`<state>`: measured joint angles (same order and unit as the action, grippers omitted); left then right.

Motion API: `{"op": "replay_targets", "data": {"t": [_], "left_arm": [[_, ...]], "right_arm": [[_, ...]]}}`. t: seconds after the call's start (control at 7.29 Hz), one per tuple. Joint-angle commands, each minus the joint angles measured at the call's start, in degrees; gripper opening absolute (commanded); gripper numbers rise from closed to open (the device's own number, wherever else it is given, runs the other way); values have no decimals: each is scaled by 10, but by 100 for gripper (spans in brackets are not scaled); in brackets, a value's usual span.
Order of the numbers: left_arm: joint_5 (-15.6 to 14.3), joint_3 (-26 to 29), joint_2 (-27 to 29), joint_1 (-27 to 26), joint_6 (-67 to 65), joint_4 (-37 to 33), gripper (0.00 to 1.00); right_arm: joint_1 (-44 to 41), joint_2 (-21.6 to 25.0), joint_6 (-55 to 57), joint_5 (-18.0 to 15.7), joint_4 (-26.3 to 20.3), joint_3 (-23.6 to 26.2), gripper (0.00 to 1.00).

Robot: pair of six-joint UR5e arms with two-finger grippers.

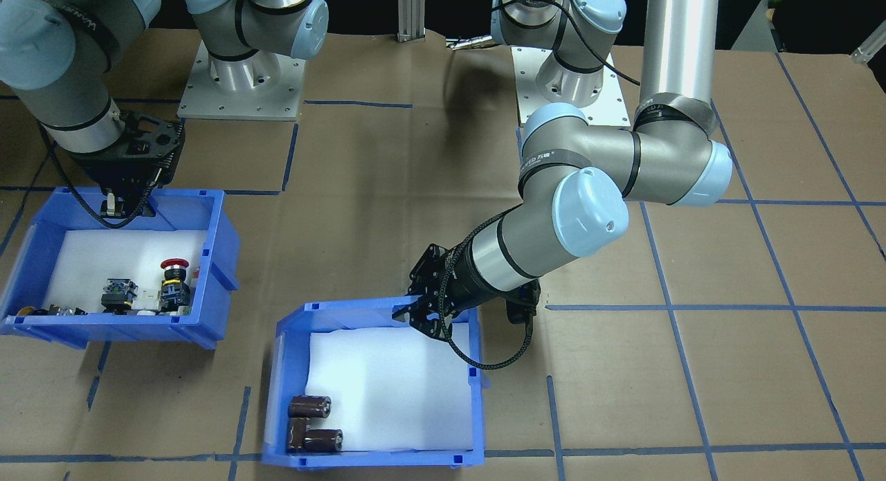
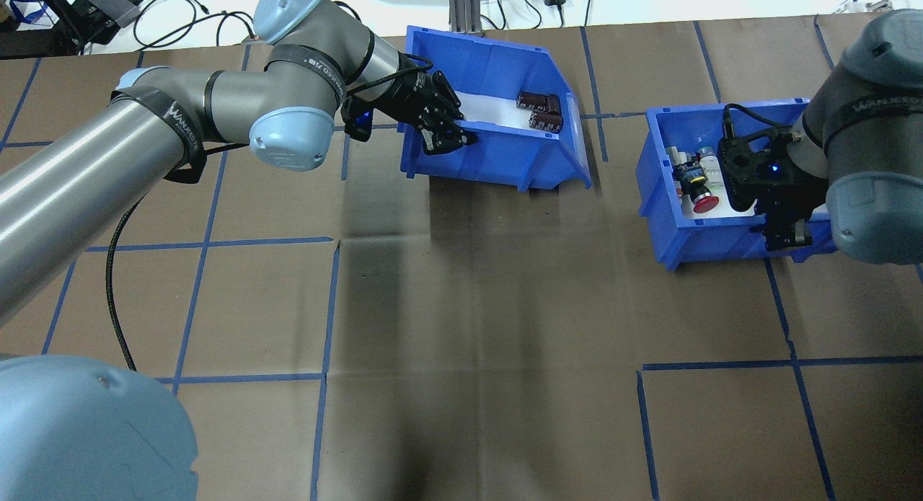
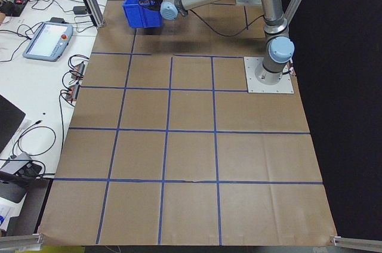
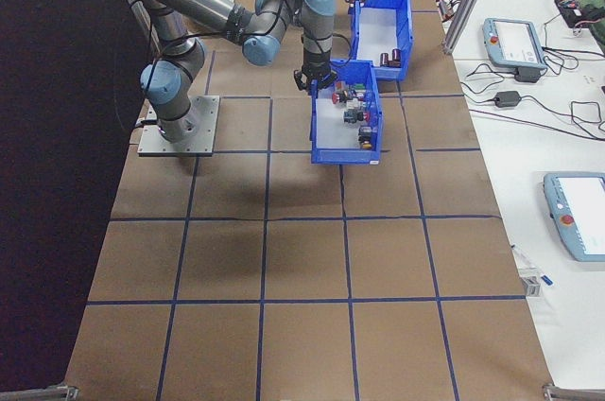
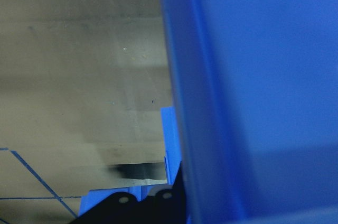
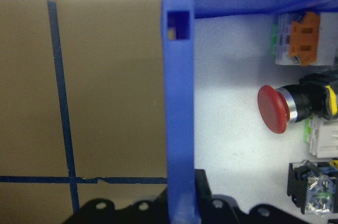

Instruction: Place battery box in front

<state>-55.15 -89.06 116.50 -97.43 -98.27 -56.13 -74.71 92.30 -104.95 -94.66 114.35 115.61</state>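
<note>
Fingers [image 2: 453,137] of your left arm pinch the battery box [image 2: 505,151] wall; a thin grip may slip, tipping the cells [image 2: 541,110].

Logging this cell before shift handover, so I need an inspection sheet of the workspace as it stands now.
Surface: brown table with a blue tape grid.
Job's things: battery box, white liner, dark cells at one end.
Clutter: switch bin holding a red push-button and other switches.
Grippers: left gripper shut on the battery box's wall; right gripper shut on the switch bin's wall.
Cables: black cable hanging from the left arm.
Surroundings: teach pendants and leads on side benches.
</note>
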Motion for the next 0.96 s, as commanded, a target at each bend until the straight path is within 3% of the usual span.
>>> {"op": "replay_targets", "data": {"t": [0.0, 0.14, 0.69, 0.82], "left_arm": [[-123, 42, 15, -1, 28, -1, 86], [-130, 65, 23, -4, 27, -11, 96], [-167, 75, -34, -5, 39, -105, 96], [-181, 71, -57, -3, 119, -146, 96]], "right_arm": [[-2, 28, -2, 0, -2, 35, 6], [-10, 50, -1, 1, -2, 58, 6], [-103, 91, 61, -1, -2, 109, 7], [-118, 103, 70, 0, -4, 119, 7]]}}
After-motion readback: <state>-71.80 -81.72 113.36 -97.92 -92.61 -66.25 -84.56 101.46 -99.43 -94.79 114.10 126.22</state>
